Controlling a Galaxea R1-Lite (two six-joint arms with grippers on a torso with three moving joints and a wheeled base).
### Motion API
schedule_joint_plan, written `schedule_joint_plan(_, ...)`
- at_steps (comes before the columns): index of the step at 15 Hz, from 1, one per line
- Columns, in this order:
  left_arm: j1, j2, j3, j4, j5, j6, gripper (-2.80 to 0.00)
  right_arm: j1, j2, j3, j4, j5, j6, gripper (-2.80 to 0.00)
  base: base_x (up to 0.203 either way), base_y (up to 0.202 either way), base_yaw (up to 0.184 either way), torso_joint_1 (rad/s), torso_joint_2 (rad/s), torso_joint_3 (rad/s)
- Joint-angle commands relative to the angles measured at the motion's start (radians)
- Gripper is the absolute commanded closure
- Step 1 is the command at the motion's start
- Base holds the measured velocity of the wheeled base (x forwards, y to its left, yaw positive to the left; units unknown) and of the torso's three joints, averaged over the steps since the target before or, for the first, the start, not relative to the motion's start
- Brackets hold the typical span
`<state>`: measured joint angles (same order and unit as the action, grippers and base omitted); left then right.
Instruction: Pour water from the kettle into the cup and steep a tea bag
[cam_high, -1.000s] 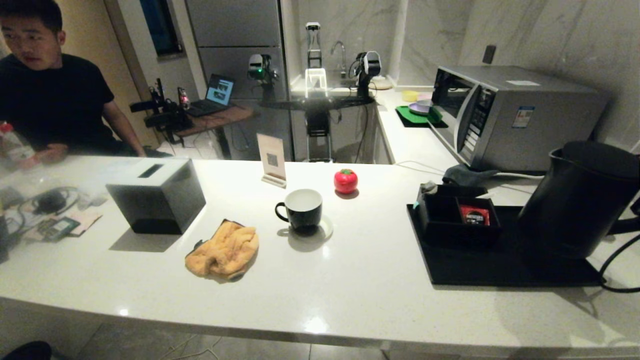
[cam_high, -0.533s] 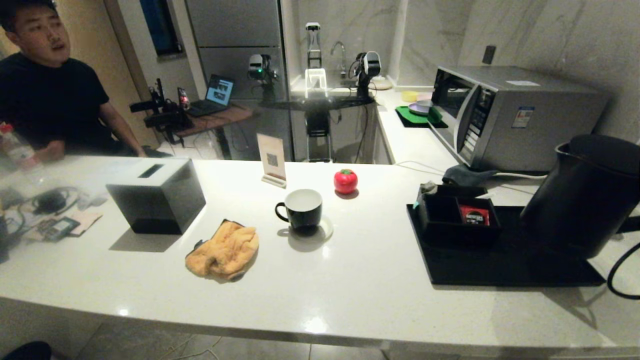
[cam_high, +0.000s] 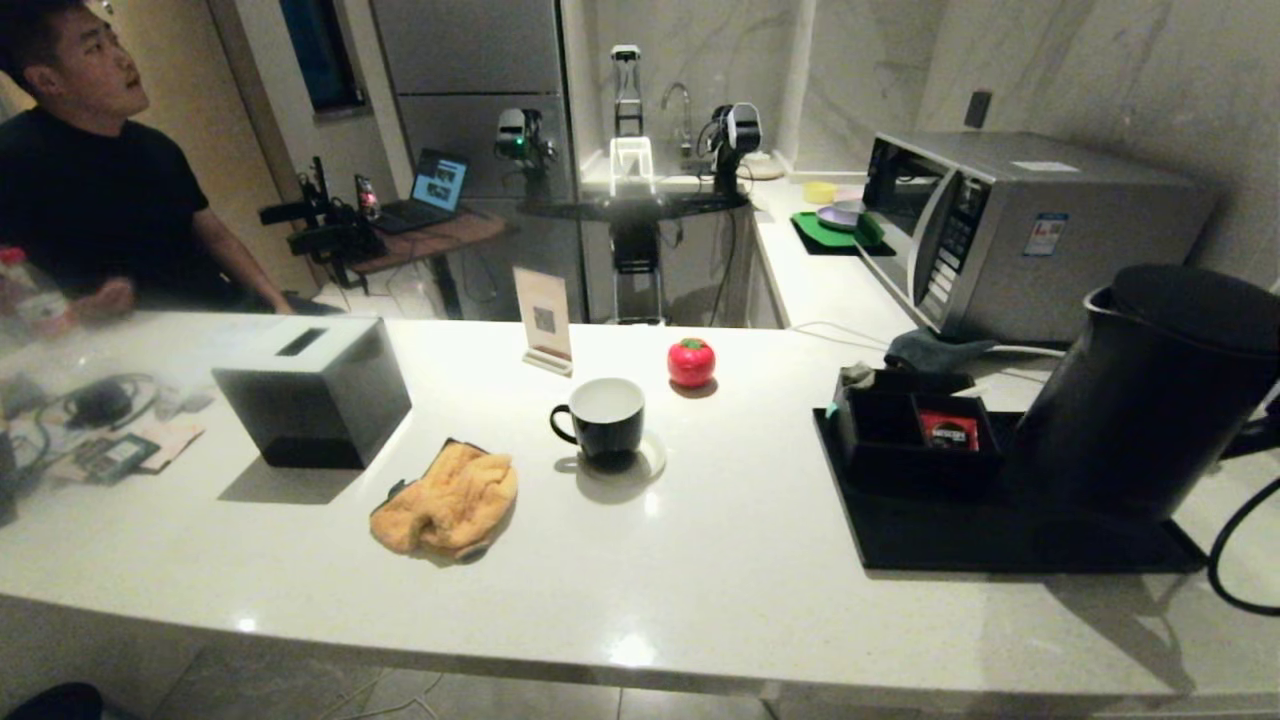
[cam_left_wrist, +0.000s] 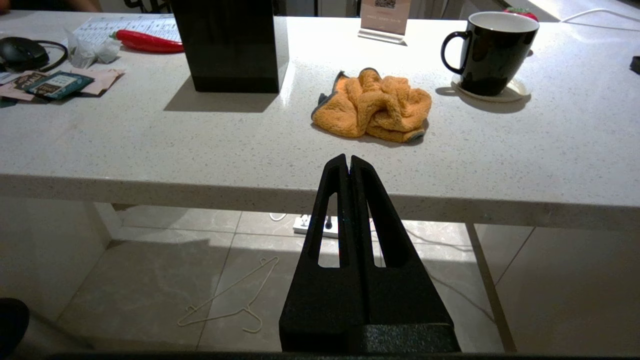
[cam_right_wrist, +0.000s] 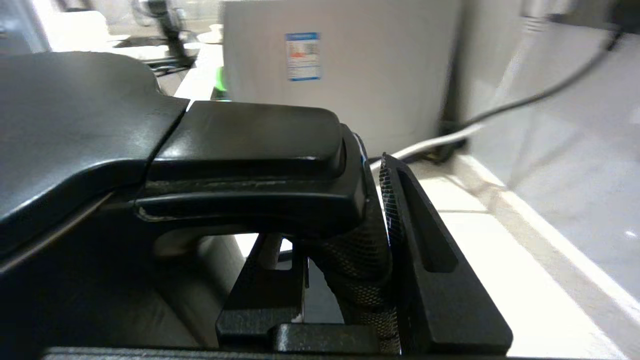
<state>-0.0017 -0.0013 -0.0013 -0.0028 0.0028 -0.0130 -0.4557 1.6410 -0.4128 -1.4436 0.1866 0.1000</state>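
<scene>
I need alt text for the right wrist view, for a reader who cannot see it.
The right tool is closed around the handle of the black kettle, which fills most of the view. Behind it stand a microwave's grey side and a white counter.

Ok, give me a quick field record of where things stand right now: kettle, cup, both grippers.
kettle: lifted and tilted, over the black tray at the counter's right end
right gripper: shut on the kettle's handle
cup: upright on a coaster, mid-counter, looks empty
left gripper: shut, empty, parked above counter height
tea bag: red packet in the compartment box
</scene>
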Motion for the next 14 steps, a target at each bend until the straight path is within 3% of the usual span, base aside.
schedule_joint_plan(1, 0.0, 0.001, 0.0, 0.0, 0.0, -0.001, 0.0, 0.046, -0.018, 0.003, -0.004, 0.001, 0.001, 0.0, 0.0, 0.0, 0.0, 0.0, 0.0, 0.0)
schedule_joint_plan(7, 0.0, 0.001, 0.0, 0.0, 0.0, -0.001, 0.0, 0.173, -0.05, 0.003, 0.061, -0.01, -0.006, 0.0, 0.0, 0.0, 0.0, 0.0, 0.0, 0.0)
schedule_joint_plan(14, 0.0, 0.001, 0.0, 0.0, 0.0, -0.001, 0.0, 0.326, -0.064, -0.008, 0.15, -0.15, -0.011, 0.0, 0.0, 0.0, 0.0, 0.0, 0.0, 0.0)
